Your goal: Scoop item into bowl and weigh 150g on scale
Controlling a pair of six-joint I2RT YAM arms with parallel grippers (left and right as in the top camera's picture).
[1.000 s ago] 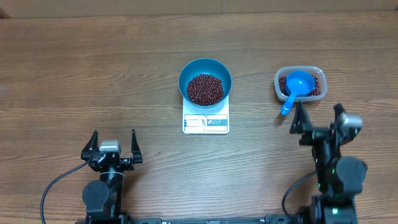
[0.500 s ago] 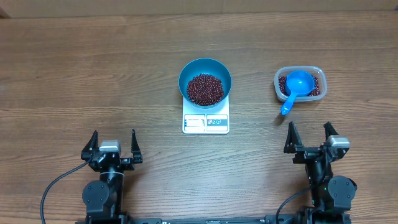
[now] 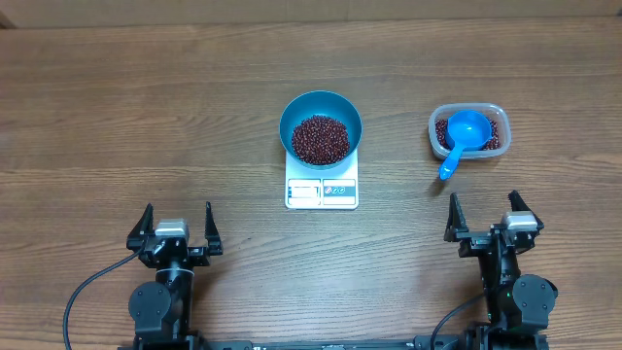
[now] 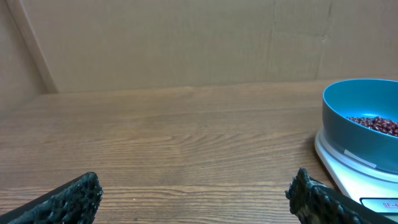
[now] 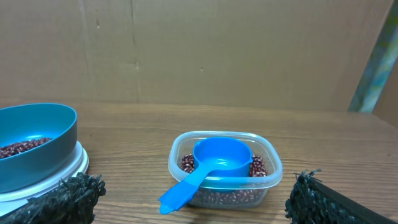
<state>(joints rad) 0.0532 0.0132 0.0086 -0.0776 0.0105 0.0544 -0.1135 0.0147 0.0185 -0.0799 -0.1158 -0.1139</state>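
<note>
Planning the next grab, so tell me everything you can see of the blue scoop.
The scoop is small, bright blue and looks like smooth plastic: a round cup with a short flat handle. It lies cup-up in the clear tub, resting on the beans, its handle leaning over the tub's near rim and sticking out toward the robot. From above, the cup looks empty.

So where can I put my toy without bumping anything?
Bare table left of the bowl, and between the scale and the tub. Crowded: around the tub, whose scoop pokes out toward the right gripper.
</note>
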